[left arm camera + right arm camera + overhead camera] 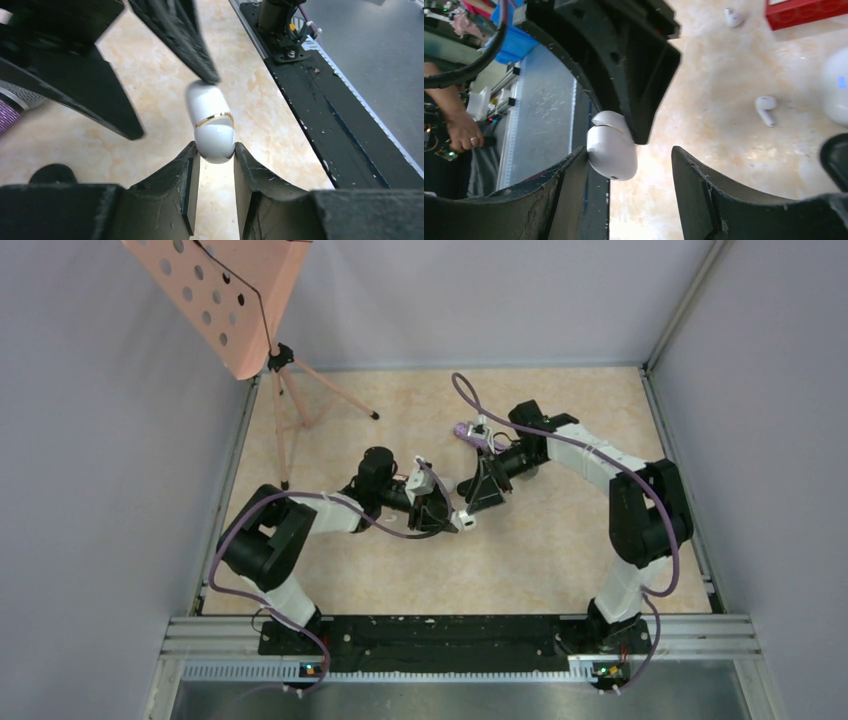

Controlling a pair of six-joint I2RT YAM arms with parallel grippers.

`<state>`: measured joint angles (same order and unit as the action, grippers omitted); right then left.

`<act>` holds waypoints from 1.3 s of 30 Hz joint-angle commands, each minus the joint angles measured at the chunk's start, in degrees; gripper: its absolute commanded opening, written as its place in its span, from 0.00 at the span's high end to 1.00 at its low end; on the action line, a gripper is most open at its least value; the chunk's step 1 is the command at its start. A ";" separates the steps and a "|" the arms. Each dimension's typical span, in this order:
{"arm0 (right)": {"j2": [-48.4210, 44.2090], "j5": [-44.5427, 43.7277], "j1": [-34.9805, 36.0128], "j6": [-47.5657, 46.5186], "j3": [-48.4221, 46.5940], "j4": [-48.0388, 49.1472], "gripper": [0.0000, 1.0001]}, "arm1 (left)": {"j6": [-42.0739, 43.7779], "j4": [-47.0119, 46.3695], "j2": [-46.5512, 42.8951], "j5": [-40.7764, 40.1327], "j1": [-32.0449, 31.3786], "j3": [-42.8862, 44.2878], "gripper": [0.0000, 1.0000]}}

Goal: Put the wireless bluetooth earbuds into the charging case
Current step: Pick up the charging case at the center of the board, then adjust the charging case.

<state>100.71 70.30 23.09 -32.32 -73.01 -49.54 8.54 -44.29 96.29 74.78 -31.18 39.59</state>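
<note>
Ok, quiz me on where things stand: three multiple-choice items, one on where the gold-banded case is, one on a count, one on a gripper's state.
1. Where is the white case with the gold band?
A) lying flat, untouched
B) between the fingers of the left gripper
C) on a shelf

2. How many loose earbuds lie on the table in the right wrist view?
A) none
B) two
C) five

3. The right gripper is:
A) open
B) shut on an earbud
C) shut on a cable

Answers: 1 B, both left fingers press the case's lower end. 2 B, one earbud is nearer and another is farther off. 3 A, there is a clear gap between one finger and the case.
</note>
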 commanded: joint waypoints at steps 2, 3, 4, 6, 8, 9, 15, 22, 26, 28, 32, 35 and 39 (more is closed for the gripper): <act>2.28 -2.71 -2.99 0.37 -5.18 6.32 0.38 | 8.96 11.16 -4.20 3.34 -0.68 -0.13 1.00; 2.75 -3.16 -3.11 0.55 -5.47 6.30 0.38 | 8.74 11.83 -4.14 2.55 -0.69 0.24 1.00; 3.04 -3.42 -3.20 0.51 -5.64 6.23 0.38 | 9.07 13.77 -3.91 2.01 -0.69 1.08 1.00; 3.25 -3.86 -3.36 0.10 -5.50 6.32 0.37 | 15.04 23.58 -3.49 -0.28 -0.66 4.67 1.00; 3.53 -4.92 -3.34 -0.30 -5.22 6.34 0.38 | 26.74 40.59 -2.47 -3.04 -0.72 9.89 1.00; 3.49 -5.51 -3.32 -0.59 -4.77 6.30 0.38 | 31.22 46.57 -1.58 -4.06 -0.69 12.01 1.00; -1.07 -6.29 -3.66 -9.45 1.43 6.38 0.38 | 35.16 58.65 2.81 -4.47 0.86 19.23 1.00; -11.12 -10.69 -3.58 -15.86 8.80 11.35 0.36 | 75.99 112.44 16.71 -1.78 0.80 41.50 1.00; -15.50 -8.53 -3.53 -18.52 11.93 11.82 0.35 | 79.33 121.61 19.82 -0.80 0.85 45.78 1.00; -17.65 -7.24 -3.24 -14.43 14.63 16.35 0.35 | 74.46 118.70 19.21 -0.01 0.78 45.34 1.00; -23.26 -14.48 -1.98 2.77 23.47 35.21 0.34 | 63.40 109.39 16.25 0.08 0.81 41.74 1.00; -22.42 -13.93 -1.92 8.51 24.06 37.14 0.34 | 42.48 90.68 11.31 -3.36 0.72 35.39 1.00; -22.64 -11.78 -0.58 13.53 25.74 40.77 0.35 | 30.27 77.21 6.10 -8.65 0.63 29.51 1.00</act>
<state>79.35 56.88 20.97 -27.40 -48.23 -18.74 55.29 49.23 109.10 69.06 -30.44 72.36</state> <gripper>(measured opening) 0.655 0.318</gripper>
